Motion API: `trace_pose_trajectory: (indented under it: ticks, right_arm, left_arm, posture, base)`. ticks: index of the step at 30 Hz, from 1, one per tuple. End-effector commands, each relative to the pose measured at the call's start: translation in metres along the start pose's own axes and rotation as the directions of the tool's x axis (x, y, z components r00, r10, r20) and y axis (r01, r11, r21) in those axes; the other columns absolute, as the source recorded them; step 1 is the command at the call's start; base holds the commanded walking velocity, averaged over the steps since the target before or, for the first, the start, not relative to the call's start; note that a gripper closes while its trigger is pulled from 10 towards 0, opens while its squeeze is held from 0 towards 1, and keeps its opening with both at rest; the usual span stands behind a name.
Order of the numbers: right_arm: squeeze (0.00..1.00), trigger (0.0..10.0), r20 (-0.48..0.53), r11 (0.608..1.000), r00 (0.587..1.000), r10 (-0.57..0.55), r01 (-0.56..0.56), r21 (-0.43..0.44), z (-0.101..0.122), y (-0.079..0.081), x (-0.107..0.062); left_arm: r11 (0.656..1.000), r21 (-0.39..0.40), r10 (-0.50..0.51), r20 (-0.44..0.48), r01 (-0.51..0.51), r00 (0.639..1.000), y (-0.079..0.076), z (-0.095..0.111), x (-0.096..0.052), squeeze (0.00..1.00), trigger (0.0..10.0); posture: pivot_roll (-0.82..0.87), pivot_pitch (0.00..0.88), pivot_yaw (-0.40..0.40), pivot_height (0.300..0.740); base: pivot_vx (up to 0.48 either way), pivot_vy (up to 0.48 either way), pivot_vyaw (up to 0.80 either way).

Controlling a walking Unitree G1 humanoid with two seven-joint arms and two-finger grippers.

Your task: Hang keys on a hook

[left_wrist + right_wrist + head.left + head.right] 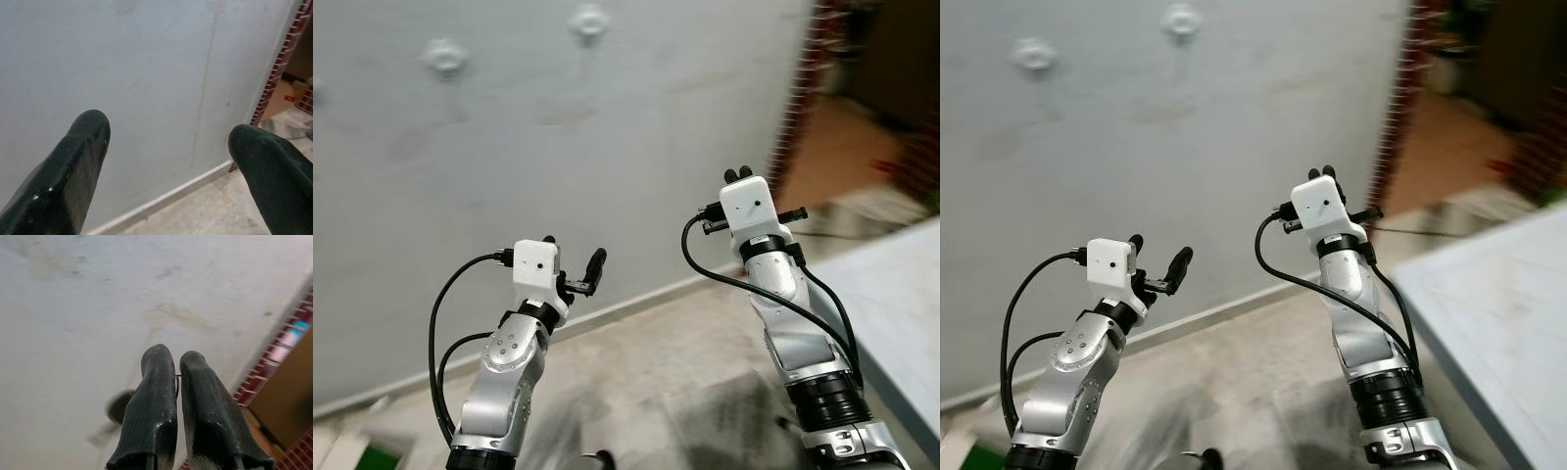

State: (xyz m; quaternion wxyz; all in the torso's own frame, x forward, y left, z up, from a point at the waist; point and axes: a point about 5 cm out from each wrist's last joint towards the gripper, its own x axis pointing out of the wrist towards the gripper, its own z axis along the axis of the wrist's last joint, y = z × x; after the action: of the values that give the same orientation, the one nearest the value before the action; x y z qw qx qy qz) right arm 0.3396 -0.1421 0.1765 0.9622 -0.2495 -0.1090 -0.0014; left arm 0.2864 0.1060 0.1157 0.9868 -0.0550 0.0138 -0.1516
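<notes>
Facing a smooth grey wall [607, 147] with round knob hooks [444, 56], the left gripper [573, 262] stands released. Right gripper [177, 377], glossy ribbed black fingers clenched on a thin key ring [176, 382], is raised nearer the wall; tiled floor [685, 352] lies below it.

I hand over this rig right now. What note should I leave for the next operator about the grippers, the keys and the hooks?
Left gripper: open, empty, raised toward the grey wall.
Right gripper: raised higher, shut on a thin wire, maybe the key ring; the keys themselves cannot be made out.
Hooks: two white round hooks, blurred, high on the wall above both grippers.
Done: nothing hung; the hooks look bare.
Left: probably lift the right gripper to a hook, hang, release.
</notes>
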Motion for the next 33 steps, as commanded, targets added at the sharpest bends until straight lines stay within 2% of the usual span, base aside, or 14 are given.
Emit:
trace_pose_trajectory:
  ticks: [1,19,33]
  right_arm:
    - [0.00,10.0,0.018,1.000,1.000,0.004,-0.004,0.013,0.004,0.000,0.002]
    - [0.00,10.0,0.037,0.999,0.999,0.012,-0.014,0.035,0.008,0.004,0.002]
    - [0.00,10.0,0.071,0.994,0.997,0.026,-0.033,0.100,0.015,0.002,0.005]
  left_arm:
    - [1.000,0.024,-0.008,0.005,0.008,1.000,-0.001,0.003,0.003,0.00,10.0]
    - [1.000,0.001,-0.024,0.015,0.024,1.000,-0.007,0.003,0.011,0.00,10.0]
    - [1.000,-0.024,-0.016,0.016,0.016,1.000,-0.009,0.001,0.014,0.00,10.0]
  posture:
    - [0.00,0.100,0.062,0.740]
    - [-0.01,0.089,0.048,0.740]
    - [-0.03,0.089,0.036,0.740]
  base:
    - [0.000,0.000,0.80]
    - [0.000,0.000,0.79]
    - [0.000,0.000,0.00]
